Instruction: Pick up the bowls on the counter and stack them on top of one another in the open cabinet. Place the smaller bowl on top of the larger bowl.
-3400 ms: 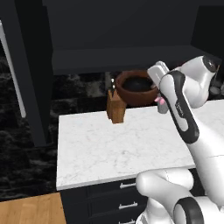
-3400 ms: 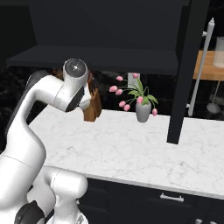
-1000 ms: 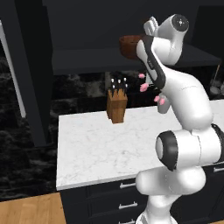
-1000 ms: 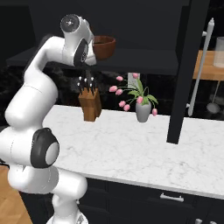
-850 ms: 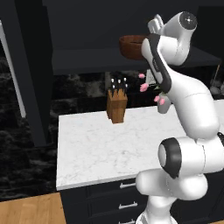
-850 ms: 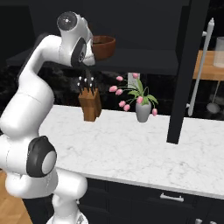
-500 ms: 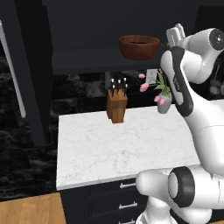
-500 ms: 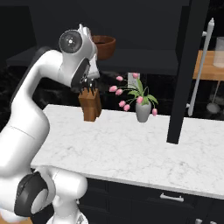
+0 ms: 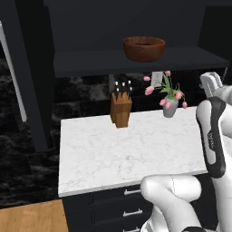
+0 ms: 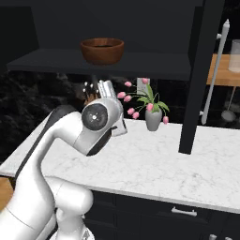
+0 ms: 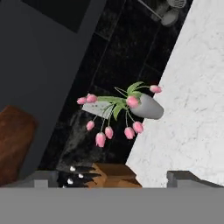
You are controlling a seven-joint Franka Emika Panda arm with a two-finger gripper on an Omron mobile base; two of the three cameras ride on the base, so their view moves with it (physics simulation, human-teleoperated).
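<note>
The larger reddish-brown wooden bowl [image 9: 144, 48] [image 10: 102, 50] stands upright on the open cabinet's dark shelf [image 9: 86, 62] [image 10: 42, 60], with nothing but the smaller bowl touching it. It also shows as a brown shape [image 11: 13, 144] at the left edge of the hand view. My gripper [image 11: 116, 178] is open and empty, its fingertips [image 11: 43, 177] spread wide. It hangs well below and in front of the shelf, over the white marble counter [image 9: 127, 149] [image 10: 164, 164]. The hand [image 9: 209, 84] [image 10: 106, 90] rises at the end of the folded arm. The smaller black bowl is inside the brown bowl.
A wooden knife block [image 9: 121, 108] [image 11: 113, 174] stands at the back of the counter. A grey vase of pink tulips [image 9: 170, 102] [image 10: 152, 117] [image 11: 144, 107] is to its right. Dark cabinet panels [image 9: 31, 77] [image 10: 197, 75] flank the opening. Drawers with silver handles [image 9: 129, 212] sit below.
The gripper has let go of the brown bowl, which now rests on the shelf. The arm has pulled back from the cabinet and dropped down toward the counter.
</note>
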